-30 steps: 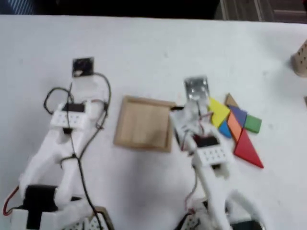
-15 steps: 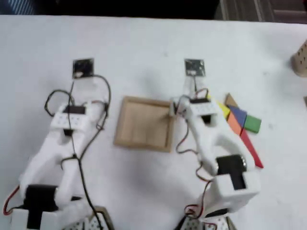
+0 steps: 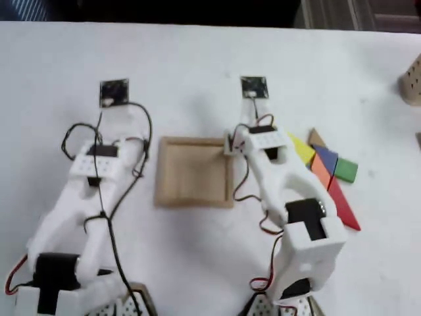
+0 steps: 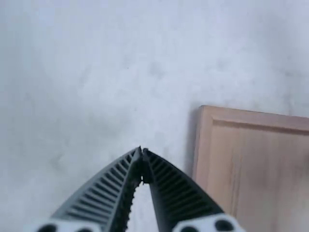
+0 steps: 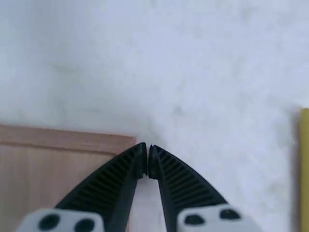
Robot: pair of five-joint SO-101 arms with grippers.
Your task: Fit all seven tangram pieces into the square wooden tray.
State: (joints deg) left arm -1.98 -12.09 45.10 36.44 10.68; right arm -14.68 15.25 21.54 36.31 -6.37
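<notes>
The square wooden tray lies bare between the two arms. The tangram pieces lie in a cluster to its right: yellow, brown, blue, orange, green and red. My right gripper is shut and holds nothing. It hangs at the tray's far right corner, and the yellow piece's edge lies off to its side. My left gripper is shut and holds nothing, just left of the tray's far left corner.
The right arm stretches over the table between the tray and the pieces and covers part of them. The left arm lies left of the tray. A perforated wooden object stands at the far right edge. White table lies beyond the tray.
The right arm has stretched out, and its head has moved farther away and left, to the tray's far right corner. The tray has turned slightly and now lies square. The left arm is still.
</notes>
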